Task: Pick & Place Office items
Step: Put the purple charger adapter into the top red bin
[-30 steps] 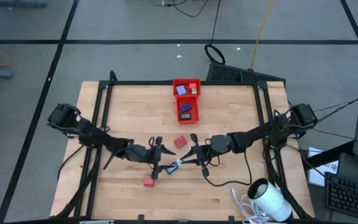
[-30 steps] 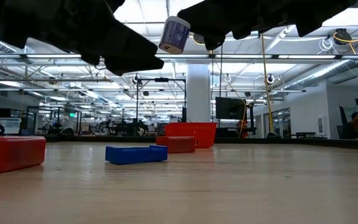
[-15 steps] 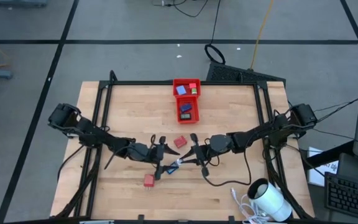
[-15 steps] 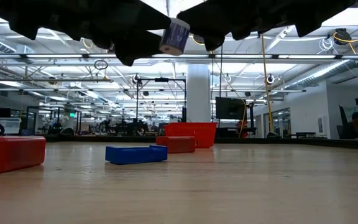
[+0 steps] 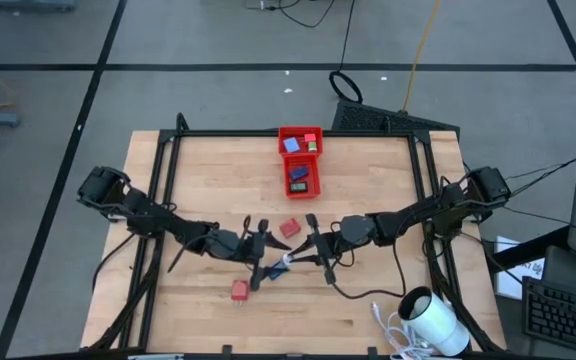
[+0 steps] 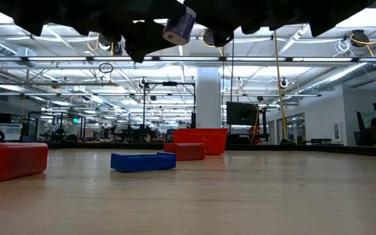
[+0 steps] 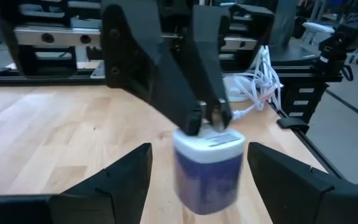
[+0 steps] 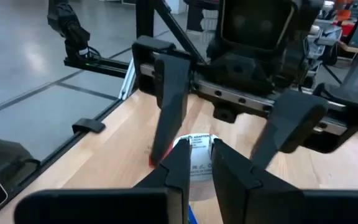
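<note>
A small cylinder, white at the top and blue below (image 7: 207, 171), hangs in the air above the table's middle; it also shows in the high view (image 5: 280, 265) and the low view (image 6: 178, 25). My right gripper (image 5: 292, 261) is shut on it. My left gripper (image 7: 197, 183) is open, with one finger on either side of the cylinder, apart from it. A flat blue piece (image 6: 142, 161) lies on the table below. One red piece (image 5: 290, 228) lies just beyond the grippers, another (image 5: 239, 290) nearer the front edge. My right gripper pinches the cylinder's white top end (image 7: 211, 132) between its two fingertips (image 7: 199, 118). The fingers come from the table's right side. The cylinder hangs below the fingertips, slightly tilted, lifted clear of the table.
The red two-compartment tray (image 5: 286, 160) stands at the far middle with small blue, red and dark pieces in it. A big white cylinder with cable (image 5: 433, 322) lies at the near right corner. Black frame rails run along the table's sides.
My left gripper has risen a little beside the cylinder held by my right gripper, and its open fingers stand on either side of it. The cylinder has risen a little and tipped slightly.
</note>
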Motion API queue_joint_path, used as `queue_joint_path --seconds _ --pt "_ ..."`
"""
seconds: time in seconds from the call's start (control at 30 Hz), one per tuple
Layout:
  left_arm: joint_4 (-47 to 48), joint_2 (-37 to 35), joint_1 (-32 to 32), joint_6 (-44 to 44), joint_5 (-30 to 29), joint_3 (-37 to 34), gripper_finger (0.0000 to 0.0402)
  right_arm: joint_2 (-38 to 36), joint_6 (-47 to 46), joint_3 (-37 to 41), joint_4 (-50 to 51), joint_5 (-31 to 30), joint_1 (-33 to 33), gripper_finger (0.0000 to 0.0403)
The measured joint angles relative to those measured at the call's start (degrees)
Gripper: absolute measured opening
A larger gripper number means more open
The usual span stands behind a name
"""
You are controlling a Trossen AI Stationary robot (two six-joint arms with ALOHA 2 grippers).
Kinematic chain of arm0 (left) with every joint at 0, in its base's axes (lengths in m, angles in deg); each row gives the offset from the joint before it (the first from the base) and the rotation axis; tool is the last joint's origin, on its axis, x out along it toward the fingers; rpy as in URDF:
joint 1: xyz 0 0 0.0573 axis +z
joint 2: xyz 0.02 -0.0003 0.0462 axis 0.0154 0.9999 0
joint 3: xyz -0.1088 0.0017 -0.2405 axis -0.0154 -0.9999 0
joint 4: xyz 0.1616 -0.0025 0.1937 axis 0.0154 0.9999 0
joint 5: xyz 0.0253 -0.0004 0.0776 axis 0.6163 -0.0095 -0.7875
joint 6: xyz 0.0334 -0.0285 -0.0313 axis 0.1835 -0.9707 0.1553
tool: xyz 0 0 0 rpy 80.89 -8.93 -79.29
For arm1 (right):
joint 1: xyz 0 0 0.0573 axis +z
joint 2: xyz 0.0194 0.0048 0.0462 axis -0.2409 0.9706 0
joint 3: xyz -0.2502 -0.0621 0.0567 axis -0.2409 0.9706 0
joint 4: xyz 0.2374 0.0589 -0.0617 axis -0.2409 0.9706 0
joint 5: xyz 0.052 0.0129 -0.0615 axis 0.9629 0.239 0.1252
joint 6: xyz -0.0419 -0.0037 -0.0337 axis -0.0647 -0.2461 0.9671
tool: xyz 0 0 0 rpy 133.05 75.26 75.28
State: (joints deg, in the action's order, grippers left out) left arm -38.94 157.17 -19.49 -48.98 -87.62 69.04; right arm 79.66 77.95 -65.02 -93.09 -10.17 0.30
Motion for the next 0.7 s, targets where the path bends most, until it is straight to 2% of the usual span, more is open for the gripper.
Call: queue_joint_path --seconds 0.7 --pt "-0.03 -0.01 1.17 -1.55 0.13 0.0 0.0269 0.0 0.42 0.0 -1.01 -0.01 0.07 0.0039"
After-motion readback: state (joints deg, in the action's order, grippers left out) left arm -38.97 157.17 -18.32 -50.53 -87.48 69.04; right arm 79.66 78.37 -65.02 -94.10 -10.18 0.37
